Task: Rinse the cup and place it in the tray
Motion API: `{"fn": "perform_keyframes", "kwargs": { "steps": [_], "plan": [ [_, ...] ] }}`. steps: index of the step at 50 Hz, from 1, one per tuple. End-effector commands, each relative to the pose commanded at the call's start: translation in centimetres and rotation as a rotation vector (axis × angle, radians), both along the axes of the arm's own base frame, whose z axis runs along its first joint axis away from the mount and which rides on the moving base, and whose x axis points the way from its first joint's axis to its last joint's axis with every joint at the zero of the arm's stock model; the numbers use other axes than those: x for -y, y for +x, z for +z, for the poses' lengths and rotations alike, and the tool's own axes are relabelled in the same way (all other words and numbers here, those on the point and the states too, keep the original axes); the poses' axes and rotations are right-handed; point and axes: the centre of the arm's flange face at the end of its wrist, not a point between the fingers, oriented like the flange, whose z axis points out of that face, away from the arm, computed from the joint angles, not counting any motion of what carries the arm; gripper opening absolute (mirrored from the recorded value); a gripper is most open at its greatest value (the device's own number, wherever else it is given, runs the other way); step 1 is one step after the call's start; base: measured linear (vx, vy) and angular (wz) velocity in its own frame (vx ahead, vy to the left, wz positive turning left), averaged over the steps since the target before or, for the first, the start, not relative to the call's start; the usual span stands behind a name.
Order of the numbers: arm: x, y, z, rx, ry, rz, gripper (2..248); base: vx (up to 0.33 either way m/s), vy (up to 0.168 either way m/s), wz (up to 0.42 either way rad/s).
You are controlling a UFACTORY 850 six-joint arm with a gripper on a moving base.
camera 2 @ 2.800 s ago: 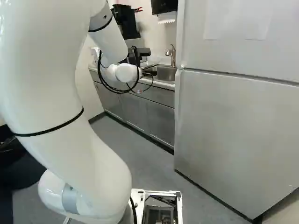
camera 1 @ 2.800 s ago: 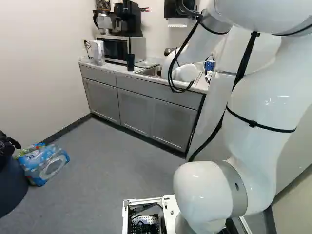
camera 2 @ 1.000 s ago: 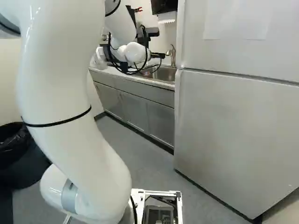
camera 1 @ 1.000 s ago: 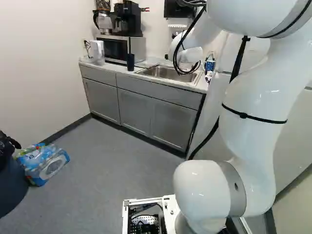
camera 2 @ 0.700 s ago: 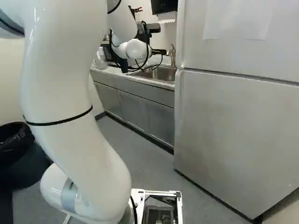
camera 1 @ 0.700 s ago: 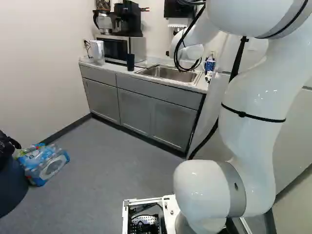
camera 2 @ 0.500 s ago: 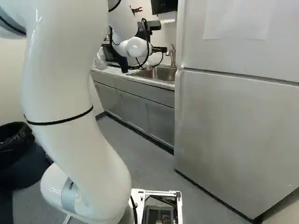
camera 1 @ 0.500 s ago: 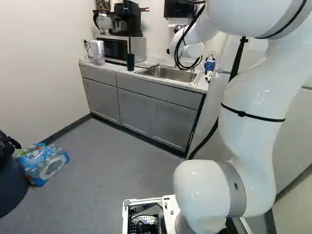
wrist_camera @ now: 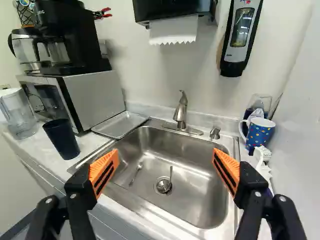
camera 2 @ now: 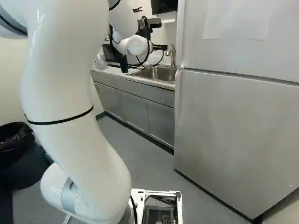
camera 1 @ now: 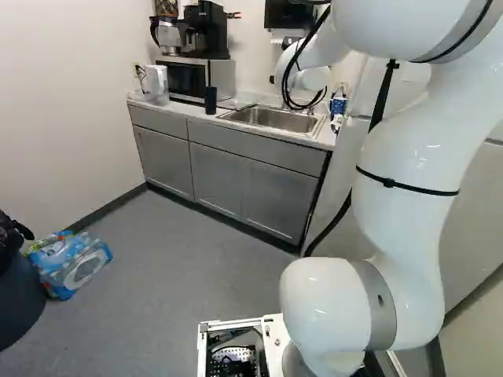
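Observation:
In the right base view the black gripper (camera 2: 160, 47) shows only in part, held above the counter by the sink. The wrist view has the gripper (wrist_camera: 165, 171) wide open, nothing between its orange pads, facing the sink basin (wrist_camera: 195, 192). A dark cup (wrist_camera: 62, 139) stands upright on the counter, beyond one finger's outer side. Next to it a flat metal tray (wrist_camera: 120, 124) lies bare between microwave and sink. The faucet (wrist_camera: 181, 111) rises behind the basin. A polka-dot mug (wrist_camera: 259, 133) stands on the sink's other side.
Two pieces of cutlery (wrist_camera: 136, 173) lie in the basin, one at the drain. A microwave (wrist_camera: 95, 97) carries a coffee maker. A clear pitcher (wrist_camera: 18, 114) stands beyond the cup. A fridge (camera 2: 238, 126) flanks the counter. A soap dispenser (wrist_camera: 241, 37) hangs on the wall.
The arm has drawn up and back from the sink, uncovering the basin in the left base view; lately it has moved only slightly. The base has not moved.

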Motion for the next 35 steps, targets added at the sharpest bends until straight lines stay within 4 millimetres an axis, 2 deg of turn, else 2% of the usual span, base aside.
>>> {"fn": "perform_keyframes", "kwargs": {
  "steps": [22,35],
  "plan": [
    [0.0,0.0,0.0,0.0,0.0,0.0,247,0.002,-0.011,-0.015],
    [0.0,0.0,0.0,0.0,0.0,0.0,247,0.082,0.01,-0.008]
  ]
}}
